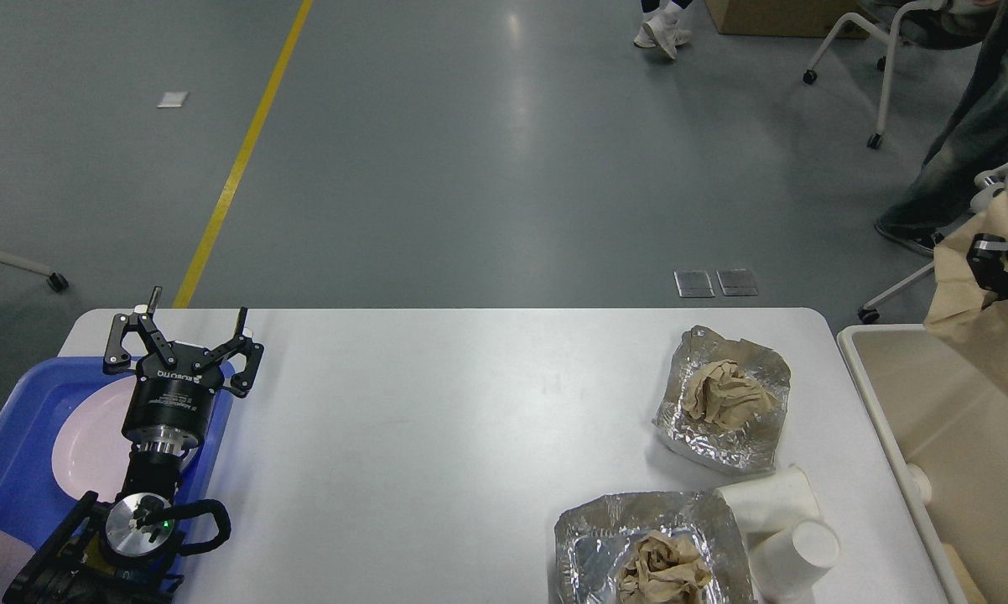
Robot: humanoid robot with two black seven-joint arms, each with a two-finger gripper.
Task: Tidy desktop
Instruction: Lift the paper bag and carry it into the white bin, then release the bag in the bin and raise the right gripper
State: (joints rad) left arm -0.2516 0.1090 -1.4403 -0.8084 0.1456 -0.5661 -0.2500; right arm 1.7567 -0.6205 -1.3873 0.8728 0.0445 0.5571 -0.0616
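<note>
Grey floor with a yellow line [240, 159] lies beyond the desktop [437, 419], which fills the lower middle of my head view. My left gripper [192, 329] hangs with its fingers spread above the blue tray [13, 470] and pink plate [85, 449]. At the right edge, my right gripper [992, 273] pinches a brown bag [986, 335] over the bin [932, 419]. Two foil wraps [722, 403] and two cups [785, 524] rest on the desktop.

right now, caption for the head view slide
Right gripper holds brown paper over the bin; left gripper idles open.
</note>
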